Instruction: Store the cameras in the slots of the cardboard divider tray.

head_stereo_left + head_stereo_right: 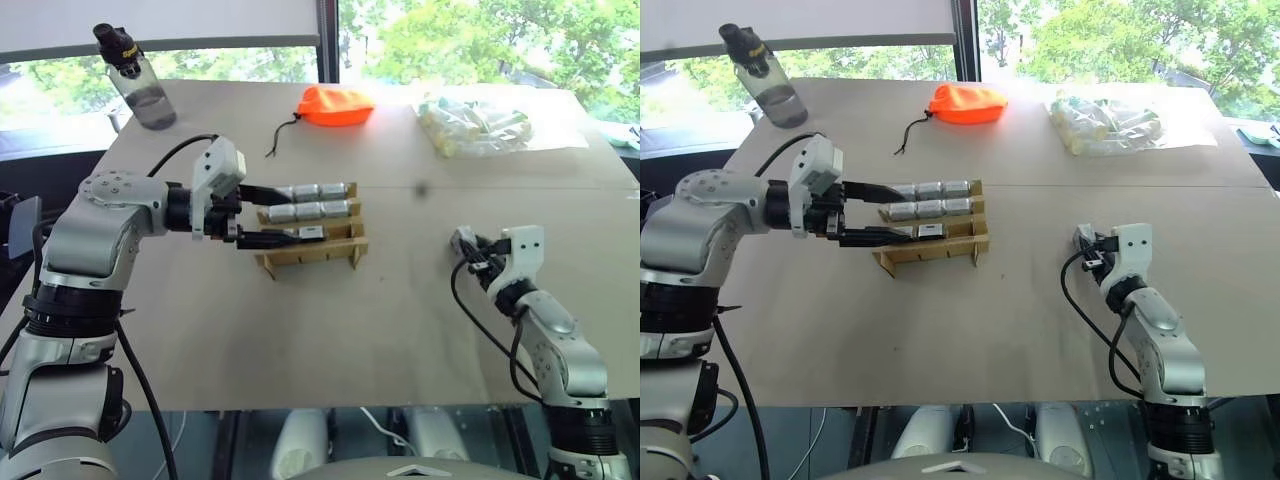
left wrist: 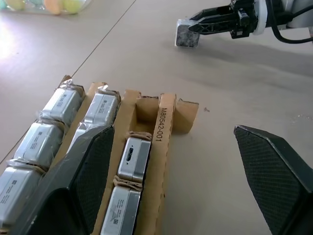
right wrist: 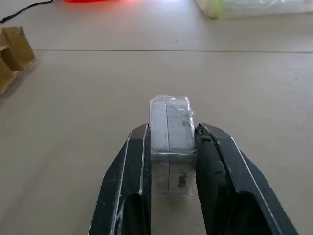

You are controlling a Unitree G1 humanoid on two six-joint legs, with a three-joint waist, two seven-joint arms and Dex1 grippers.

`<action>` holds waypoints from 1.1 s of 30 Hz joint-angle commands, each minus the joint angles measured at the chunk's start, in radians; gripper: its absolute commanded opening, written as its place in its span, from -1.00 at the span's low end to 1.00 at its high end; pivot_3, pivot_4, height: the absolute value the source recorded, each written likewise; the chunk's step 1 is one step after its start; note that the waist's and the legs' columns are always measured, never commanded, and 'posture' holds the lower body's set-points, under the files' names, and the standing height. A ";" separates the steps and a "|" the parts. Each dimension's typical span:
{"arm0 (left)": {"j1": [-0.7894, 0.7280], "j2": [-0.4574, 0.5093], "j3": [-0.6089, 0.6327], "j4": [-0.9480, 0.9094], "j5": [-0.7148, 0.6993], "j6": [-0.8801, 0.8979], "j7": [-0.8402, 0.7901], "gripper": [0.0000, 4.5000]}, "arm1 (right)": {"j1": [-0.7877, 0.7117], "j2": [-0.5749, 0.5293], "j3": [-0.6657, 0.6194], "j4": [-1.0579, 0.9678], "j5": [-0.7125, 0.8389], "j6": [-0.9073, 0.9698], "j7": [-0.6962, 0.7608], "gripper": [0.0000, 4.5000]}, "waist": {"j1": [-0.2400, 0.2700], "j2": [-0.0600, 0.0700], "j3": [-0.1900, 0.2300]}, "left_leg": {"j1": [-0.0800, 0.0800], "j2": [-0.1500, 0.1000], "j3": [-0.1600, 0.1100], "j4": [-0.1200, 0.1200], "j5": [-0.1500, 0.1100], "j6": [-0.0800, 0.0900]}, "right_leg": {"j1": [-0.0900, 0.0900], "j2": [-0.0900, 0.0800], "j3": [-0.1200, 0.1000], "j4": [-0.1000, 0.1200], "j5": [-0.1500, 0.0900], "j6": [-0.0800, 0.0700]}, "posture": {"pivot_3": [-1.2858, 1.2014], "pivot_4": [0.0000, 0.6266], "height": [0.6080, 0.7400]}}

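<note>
Silver-grey camera (image 3: 169, 132) pinched between right claw's (image 3: 171, 147) fingers.

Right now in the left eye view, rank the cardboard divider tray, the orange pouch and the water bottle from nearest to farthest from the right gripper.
1. Cardboard divider tray, mid-table, to the left of the right gripper.
2. Orange pouch, far side of the table, left of centre.
3. Water bottle, far left corner of the table.

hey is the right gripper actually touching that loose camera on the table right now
Touching. The right wrist view shows the right gripper shut on the camera, both fingers pressed flat against its sides with no gap.
</note>
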 commanded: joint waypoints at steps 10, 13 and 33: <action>0.161 0.073 0.156 -0.143 -0.074 0.075 0.067 0.80 | -0.529 -0.085 0.213 0.445 -0.041 -0.384 0.589 -0.69 | -0.033 -0.001 0.002 | 0.002 0.002 0.003 -0.004 0.000 0.000 | -0.002 0.002 0.003 0.000 0.000 0.000 | 0.03 -0.52 0.78; 0.243 0.088 0.228 -0.216 -0.112 0.121 0.105 0.80 | -0.648 -0.035 0.246 0.598 -0.008 -0.431 0.774 -0.69 | -0.027 0.000 0.002 | 0.001 0.002 0.001 -0.008 0.000 0.000 | -0.003 0.002 0.004 -0.002 0.000 -0.001 | 0.03 -0.52 0.78; 0.592 0.108 0.561 -0.515 -0.294 0.288 0.284 0.80 | -1.033 0.144 0.277 1.363 -0.175 -0.881 1.148 -0.69 | -0.028 0.002 0.004 | -0.001 0.000 -0.004 -0.008 0.001 -0.003 | -0.002 -0.008 -0.006 -0.002 0.000 0.000 | 0.03 -0.52 0.78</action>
